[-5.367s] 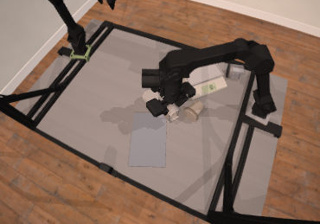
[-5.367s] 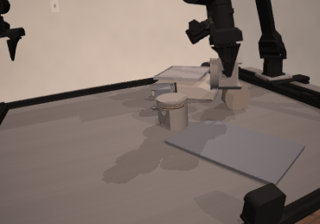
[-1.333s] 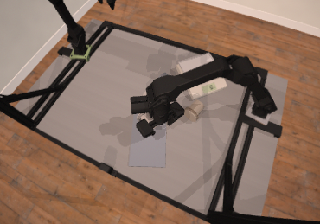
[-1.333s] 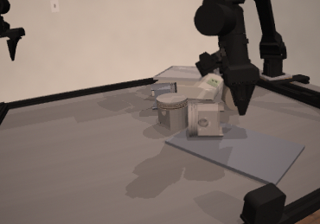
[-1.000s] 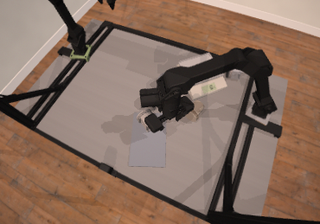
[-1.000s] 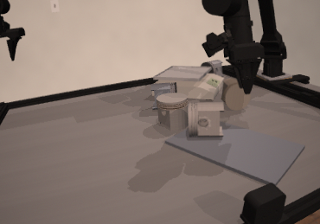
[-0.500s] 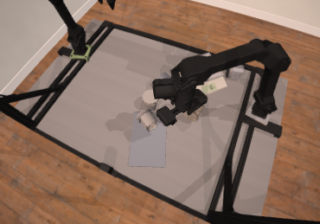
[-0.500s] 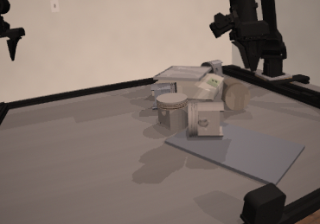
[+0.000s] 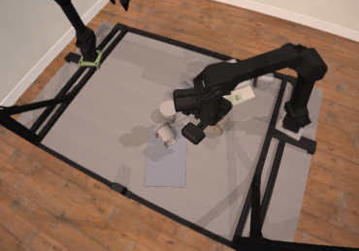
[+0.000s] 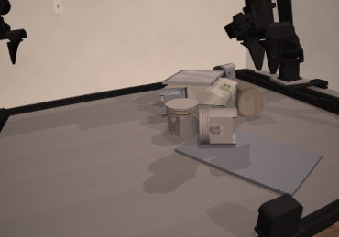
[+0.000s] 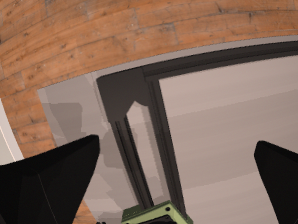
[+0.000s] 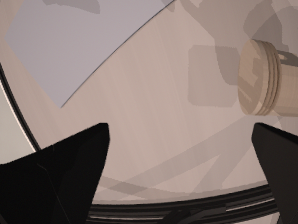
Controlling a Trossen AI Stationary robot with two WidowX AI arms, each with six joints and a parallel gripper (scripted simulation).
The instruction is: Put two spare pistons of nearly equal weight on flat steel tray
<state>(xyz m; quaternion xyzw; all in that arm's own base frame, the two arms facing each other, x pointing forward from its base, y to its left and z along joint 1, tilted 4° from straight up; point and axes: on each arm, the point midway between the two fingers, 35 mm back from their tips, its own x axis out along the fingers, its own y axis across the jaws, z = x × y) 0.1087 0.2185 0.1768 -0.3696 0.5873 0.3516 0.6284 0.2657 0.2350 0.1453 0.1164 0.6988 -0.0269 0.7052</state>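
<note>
The flat steel tray (image 9: 166,172) (image 10: 284,163) (image 12: 95,42) lies on the bench. One piston (image 9: 167,135) (image 10: 221,126) lies on its side at the tray's back end. A second piston (image 9: 168,109) (image 10: 183,120) stands crown up just behind the tray. A tan piston (image 9: 221,125) (image 10: 250,102) (image 12: 256,77) lies on its side beyond the tray. A fourth (image 10: 173,96) lies further back. A fifth (image 9: 265,81) (image 10: 226,70) is at the scale's far end. My right gripper (image 12: 184,132) (image 10: 267,70) is open and empty, above the bench near the tan piston. My left gripper (image 11: 181,147) (image 9: 120,4) is open and empty, high up.
A scale with a pale platform (image 10: 194,77) and a green display (image 9: 237,98) (image 10: 225,87) stands behind the pistons. A dark frame (image 9: 78,165) (image 10: 82,98) borders the bench. A black block (image 9: 120,189) (image 10: 279,213) sits on its front rail. The right arm hides part of the scale in the top view.
</note>
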